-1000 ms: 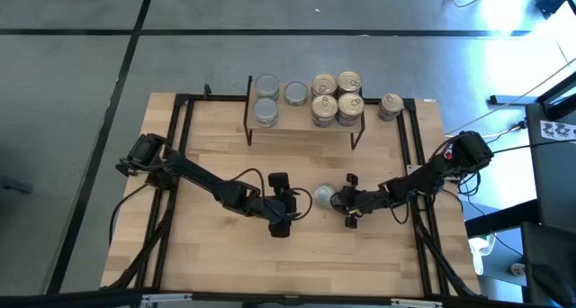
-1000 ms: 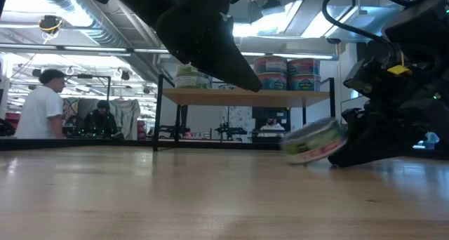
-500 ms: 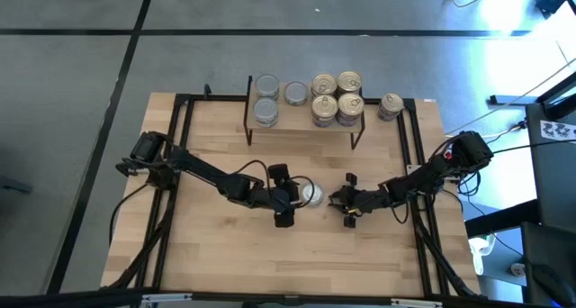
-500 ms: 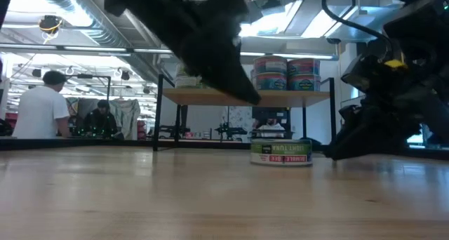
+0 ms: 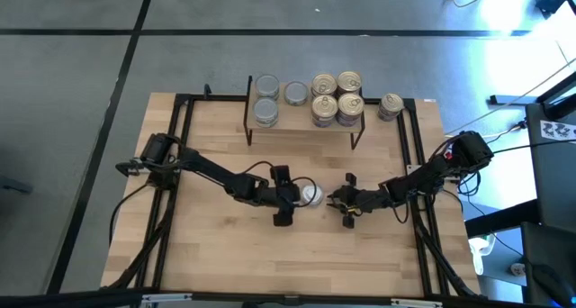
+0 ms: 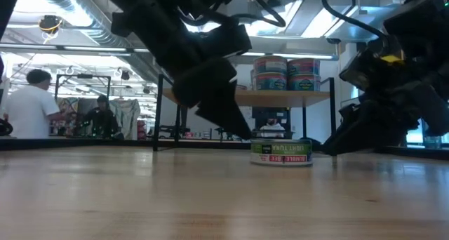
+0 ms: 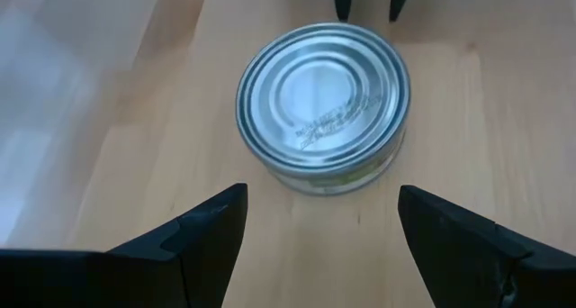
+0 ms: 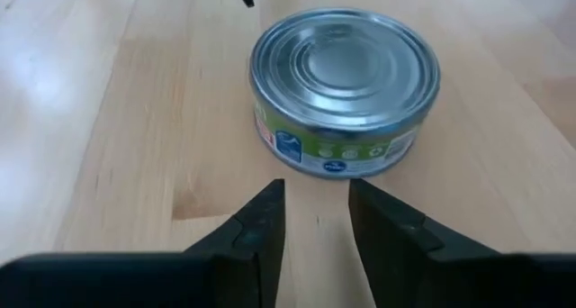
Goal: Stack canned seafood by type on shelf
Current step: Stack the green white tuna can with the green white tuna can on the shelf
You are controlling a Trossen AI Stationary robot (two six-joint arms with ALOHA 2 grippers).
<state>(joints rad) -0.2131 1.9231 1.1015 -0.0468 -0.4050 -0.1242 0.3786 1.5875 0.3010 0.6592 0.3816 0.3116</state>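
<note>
One silver-lidded can (image 5: pixel 311 194) with a green label stands flat on the table between my two grippers; it also shows in the low view as the can (image 6: pixel 281 151). My left gripper (image 5: pixel 292 198) is open wide, and the can (image 7: pixel 322 101) lies just ahead of its fingertips, untouched. My right gripper (image 5: pixel 339 201) is open only a narrow gap and sits just short of the can (image 8: pixel 345 87). The shelf (image 5: pixel 304 121) at the far edge carries three silver cans (image 5: pixel 266 97) on its left half and several gold-lidded cans (image 5: pixel 337 96) stacked on its right half.
One gold-lidded can (image 5: pixel 391 105) stands on the table right of the shelf. A black frame (image 5: pixel 184 146) runs along the table's edges. Bare wood lies on the near side of both grippers. People (image 6: pixel 31 107) show in the room beyond the table.
The can, tilted up at my right gripper a second ago, now stands flat on the table a little farther toward the left. My left gripper has come down and moved in toward the can from the table's left.
</note>
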